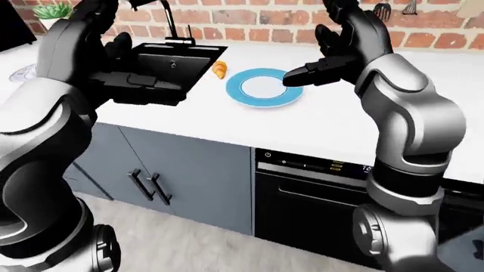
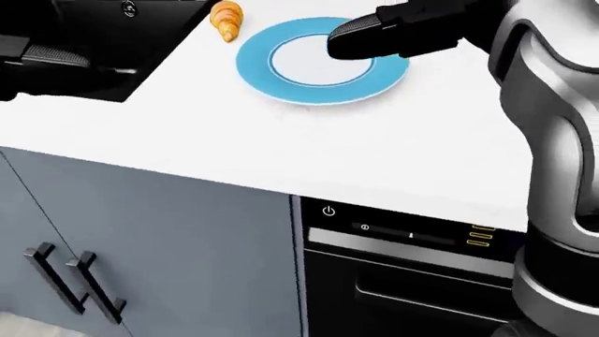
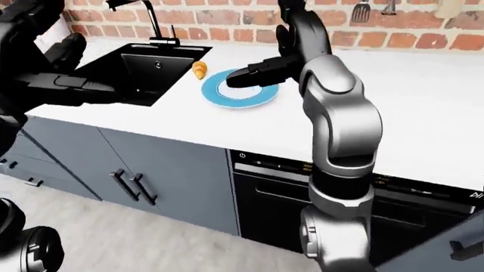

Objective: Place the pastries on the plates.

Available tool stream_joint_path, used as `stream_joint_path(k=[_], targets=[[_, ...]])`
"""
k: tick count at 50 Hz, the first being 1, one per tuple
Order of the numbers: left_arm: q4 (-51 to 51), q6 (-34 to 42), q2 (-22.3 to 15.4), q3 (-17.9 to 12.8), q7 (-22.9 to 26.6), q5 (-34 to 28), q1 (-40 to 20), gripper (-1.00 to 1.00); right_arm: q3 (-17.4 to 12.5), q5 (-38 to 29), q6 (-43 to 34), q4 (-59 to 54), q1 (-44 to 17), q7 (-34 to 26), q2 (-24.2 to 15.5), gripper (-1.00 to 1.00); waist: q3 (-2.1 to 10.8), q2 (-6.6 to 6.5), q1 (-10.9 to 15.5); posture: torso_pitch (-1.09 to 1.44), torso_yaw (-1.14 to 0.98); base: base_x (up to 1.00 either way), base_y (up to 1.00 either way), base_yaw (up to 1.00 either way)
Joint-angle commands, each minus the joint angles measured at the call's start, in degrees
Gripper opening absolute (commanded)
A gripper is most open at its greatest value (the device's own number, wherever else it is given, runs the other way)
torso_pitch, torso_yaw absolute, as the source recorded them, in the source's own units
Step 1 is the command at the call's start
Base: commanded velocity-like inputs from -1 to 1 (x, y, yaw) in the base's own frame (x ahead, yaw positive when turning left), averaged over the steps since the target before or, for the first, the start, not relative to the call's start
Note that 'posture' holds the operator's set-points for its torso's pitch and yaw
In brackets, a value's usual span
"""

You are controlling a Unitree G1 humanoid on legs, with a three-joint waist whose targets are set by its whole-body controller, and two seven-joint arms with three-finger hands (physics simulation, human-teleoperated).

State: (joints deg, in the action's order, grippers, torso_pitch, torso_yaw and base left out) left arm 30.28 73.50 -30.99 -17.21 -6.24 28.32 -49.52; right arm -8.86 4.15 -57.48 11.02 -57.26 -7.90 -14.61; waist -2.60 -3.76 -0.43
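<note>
A golden croissant (image 1: 219, 69) lies on the white counter between the black sink and a blue-rimmed white plate (image 1: 257, 90). The plate holds nothing. My right hand (image 1: 322, 71) hovers over the plate's right side, fingers open and pointing left, holding nothing. My left hand (image 1: 136, 82) is raised over the sink at the left, fingers open and empty. In the head view the croissant (image 2: 225, 19) sits at the top, left of the plate (image 2: 281, 88).
A black sink (image 1: 170, 62) with a black tap (image 1: 168, 22) is set in the white counter (image 1: 318, 127). A brick wall runs behind. Below are grey cabinet doors (image 1: 174, 175) and an oven (image 1: 310, 198). A potted plant (image 1: 53, 11) stands at the far left.
</note>
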Motion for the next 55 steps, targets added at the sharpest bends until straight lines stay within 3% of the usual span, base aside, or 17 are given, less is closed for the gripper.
stream_joint_path(k=[1, 3, 4, 7, 8, 10, 16, 20, 29, 34, 35, 38, 40, 46, 48, 49, 55], targets=[[0.5, -2.0, -0.4, -0.7, 0.0, -1.6, -1.2, 1.0, 0.7, 1.5, 2.1, 1.6, -1.8, 2.1, -0.1, 1.0, 0.75, 0.1, -1.6, 0.0, 0.0, 0.0, 0.0, 0.0], [-0.2, -2.8, -0.2, -0.4, 0.5, -2.4, -0.9, 1.0, 0.2, 2.4, 2.9, 1.3, -2.2, 3.9, -0.1, 1.0, 1.67, -1.11, -2.8, 0.0, 0.0, 0.0, 0.0, 0.0], [-0.7, -3.5, 0.0, -0.2, 0.8, -2.8, -0.7, 1.0, 0.4, 2.7, 3.0, 1.3, -2.2, 4.4, -0.4, 1.0, 0.31, -0.06, -2.0, 0.0, 0.0, 0.0, 0.0, 0.0], [-1.2, -3.7, 0.3, -0.2, 1.3, -3.6, -0.7, 1.0, 1.1, 3.2, 3.0, 0.8, -2.4, 5.3, -0.9, 1.0, 0.27, 1.15, -1.3, 0.0, 0.0, 0.0, 0.0, 0.0], [-1.4, -2.9, 1.2, -1.0, 1.5, -2.9, -0.9, 1.0, 1.4, 3.2, 2.8, 1.0, -2.3, 5.4, -1.0, 1.0, 1.99, 1.27, -1.0, 0.0, 0.0, 0.2, 0.0, 0.0], [-3.1, -4.6, 1.4, -0.4, 1.8, -3.4, -0.6, 1.0, 1.5, 3.3, 2.8, 1.1, -2.5, 5.5, -1.0, 1.0, -0.05, 1.7, -0.2, 0.0, 0.0, 0.33, 0.0, 0.0], [-3.0, -3.9, 1.9, 0.0, 1.7, -3.4, -1.1, 1.0, 0.9, 4.0, 2.6, 1.6, -2.7, 5.5, -1.7, 1.0, -0.02, 2.93, 0.6, 0.0, 0.0, 0.4, 0.0, 0.0], [-3.1, -3.6, 2.1, 0.2, 1.7, -3.6, -1.5, 1.0, 0.4, 4.6, 2.4, 1.8, -3.1, 5.6, -2.6, 1.0, 1.02, 7.07, 1.2, 0.0, 0.0, 0.4, 0.0, 0.0], [-3.6, -2.0, 2.2, 1.2, 1.6, -4.4, -4.3, 1.0, 0.7, 5.0, 1.0, 3.4, -4.4, 5.6, -4.7, 1.0, -0.07, 4.31, 0.5, 0.0, 0.0, 0.4, 0.0, 0.0], [-4.0, -0.7, 2.4, 1.6, 1.8, -4.7, -6.6, 1.0, -0.1, 5.6, 0.0, 4.7, -5.4, 5.1, -5.2, 1.0, 1.53, -0.28, -0.5, 0.0, 0.0, 0.04, 0.0, 0.0], [-4.1, -0.5, 2.4, 1.7, 1.9, -4.8, -7.0, 1.0, -0.3, 5.7, 0.0, 4.6, -5.5, 5.1, -5.3, 1.0, 0.02, 1.1, -0.4, 0.0, 0.0, 0.0, 0.0, 0.0], [-4.9, 0.0, 2.2, 2.1, 2.1, -5.2, -8.5, 1.0, -1.7, 6.9, -1.3, 4.4, -6.7, 5.5, -5.2, 1.0, -0.61, 0.17, -0.3, 0.0, 0.0, 0.0, 0.0, 0.0], [-5.3, 0.5, 2.2, 2.5, 2.2, -5.4, -9.9, 1.0, -1.5, 7.6, -1.8, 4.2, -7.2, 5.6, -5.9, 1.0, 1.1, 0.04, -1.2, 0.0, 0.0, 0.0, -0.12, -0.23], [-6.2, 1.7, 1.9, 2.8, 2.7, -6.1, -12.8, 1.0, -1.2, 8.9, -1.9, 4.3, -7.5, 6.6, -6.3, 1.0, 0.46, 3.98, 0.5, 0.0, 0.0, 0.0, 0.0, -0.82], [-6.9, 0.8, 1.7, 3.0, 3.3, -6.5, -12.6, 1.0, -1.0, 9.0, -1.5, 4.1, -7.6, 6.7, -6.4, 1.0, 1.07, 6.8, 1.5, 0.0, 0.0, 0.0, 0.0, -0.16], [-7.1, 0.6, 1.7, 3.0, 3.5, -6.7, -12.6, 1.0, -0.7, 9.0, -1.5, 4.2, -7.6, 6.6, -6.6, 1.0, 0.81, 5.38, 2.2, 0.0, 0.0, 0.0, 0.0, 0.0], [-6.4, 1.8, 1.7, 2.5, 3.7, -7.0, -13.2, 1.0, 0.3, 8.0, -0.3, 3.7, -6.9, 6.4, -6.3, 1.0, -0.52, 3.38, 0.7, 0.0, 0.0, 0.0, 0.0, 0.0]])
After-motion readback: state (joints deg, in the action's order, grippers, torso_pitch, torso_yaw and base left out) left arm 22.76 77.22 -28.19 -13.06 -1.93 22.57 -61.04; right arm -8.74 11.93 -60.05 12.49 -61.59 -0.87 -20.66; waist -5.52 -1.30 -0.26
